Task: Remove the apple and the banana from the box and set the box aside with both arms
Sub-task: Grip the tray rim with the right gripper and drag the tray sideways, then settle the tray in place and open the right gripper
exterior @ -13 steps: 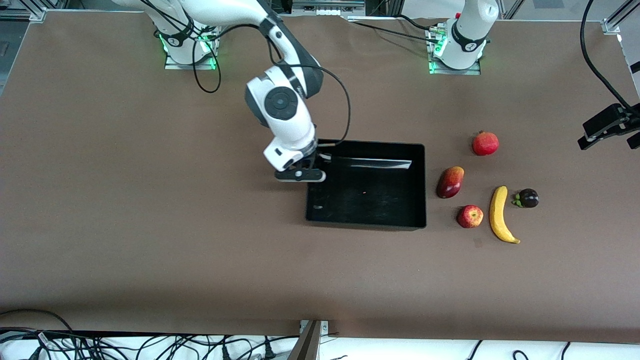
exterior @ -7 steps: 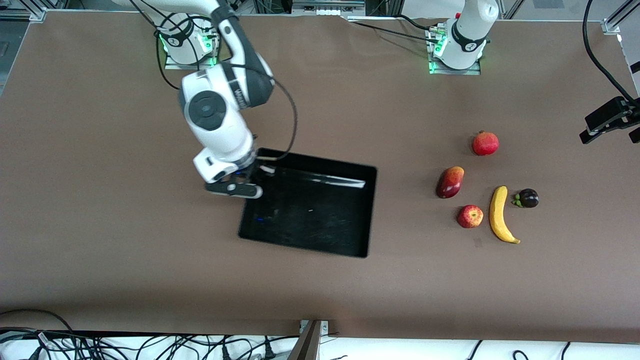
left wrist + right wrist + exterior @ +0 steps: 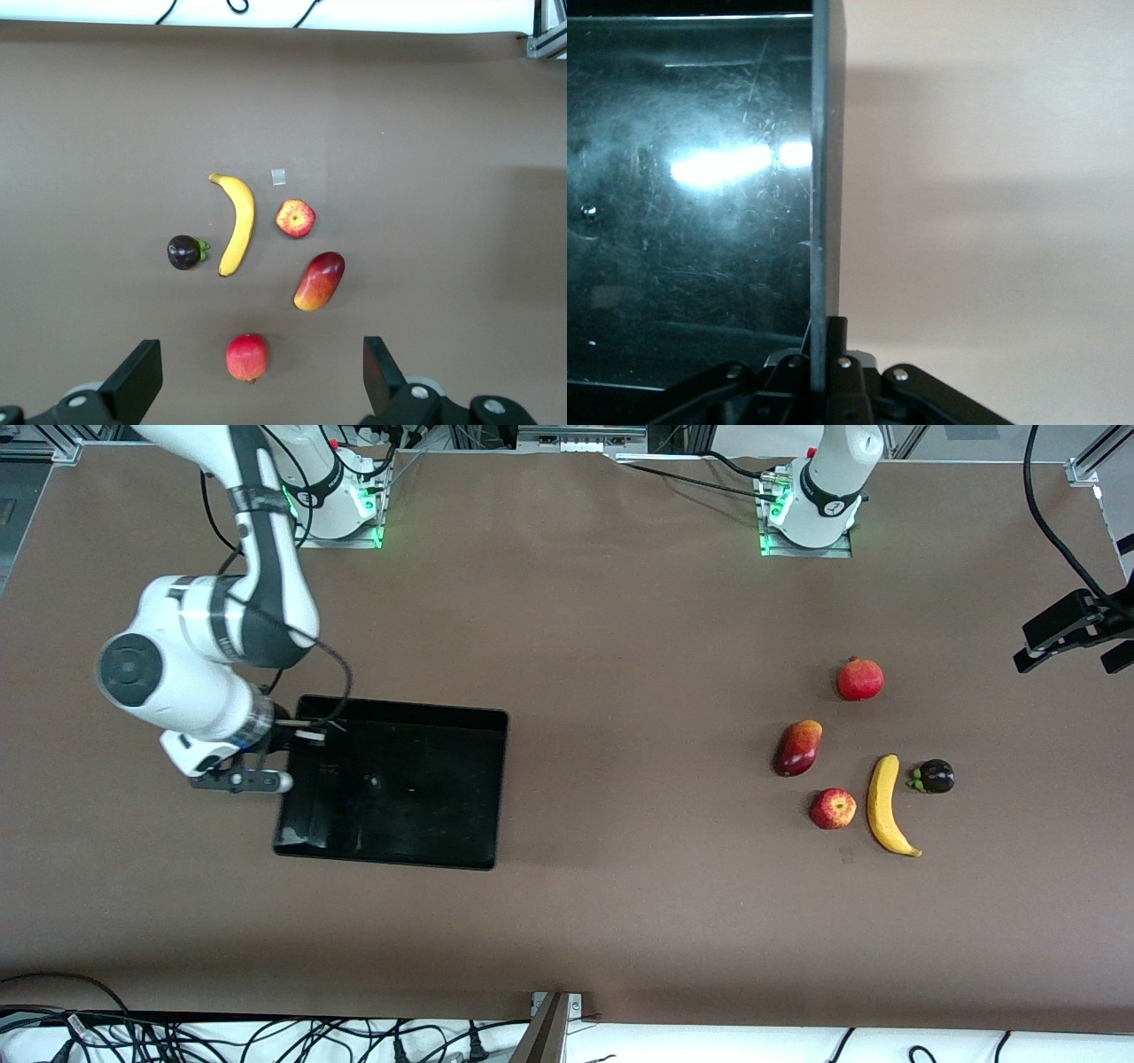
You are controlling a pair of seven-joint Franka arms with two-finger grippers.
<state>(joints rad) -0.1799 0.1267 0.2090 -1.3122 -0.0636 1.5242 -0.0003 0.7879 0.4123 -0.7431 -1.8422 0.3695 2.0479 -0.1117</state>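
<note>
Black and glossy, the shallow rectangular plastic box (image 3: 394, 784) had travelled a long way toward the right arm's end of the table over the preceding second, carried above the table by the right gripper (image 3: 241, 779), whose fingers were pinched tight on the box's end wall (image 3: 819, 177). The box held no fruit. The small red apple with yellowish streaks (image 3: 833, 809) and the long curved yellow banana (image 3: 888, 804) lay on the brown table covering (image 3: 620, 646) toward the left arm's end, unmoved, beside an oblong red-and-yellow mango (image 3: 797, 747), a round red pomegranate (image 3: 860, 679) and a small dark purple fruit (image 3: 935, 776).

The left gripper (image 3: 1072, 642) waited high over that end, fingers (image 3: 133, 381) spread wide, holding nothing.

Judgement: both fruits were out; the box was being moved aside by one arm only.

No brand, label or writing could be read.
</note>
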